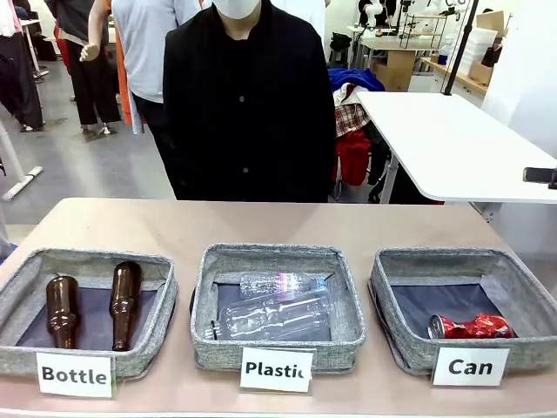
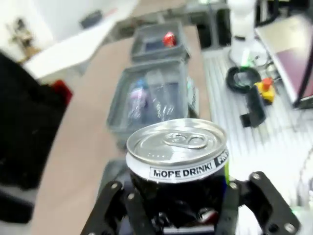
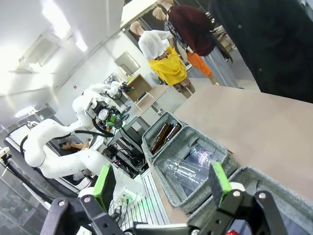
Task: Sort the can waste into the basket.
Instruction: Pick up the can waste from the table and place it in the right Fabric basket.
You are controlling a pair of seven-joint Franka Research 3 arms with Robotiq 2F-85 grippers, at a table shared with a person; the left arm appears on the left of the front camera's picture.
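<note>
The black can [image 2: 177, 161] with its silver top sits clamped upright in the left gripper [image 2: 178, 205], held up over the table's [image 1: 261, 222] near end. The dented red can [image 1: 471, 327] already lies inside the "Can" basket [image 1: 522, 283]. The right gripper [image 3: 164, 183] hovers with fingers spread wide, holding nothing.

Even, bright indoor lighting; wrist views degraded.
Front view sharp, shadows soft. Left wrist background motion-blurred, can top [image 2: 176, 145] glinting. Right wrist view tilted, ceiling glare, wide-angle edge distortion.
</note>
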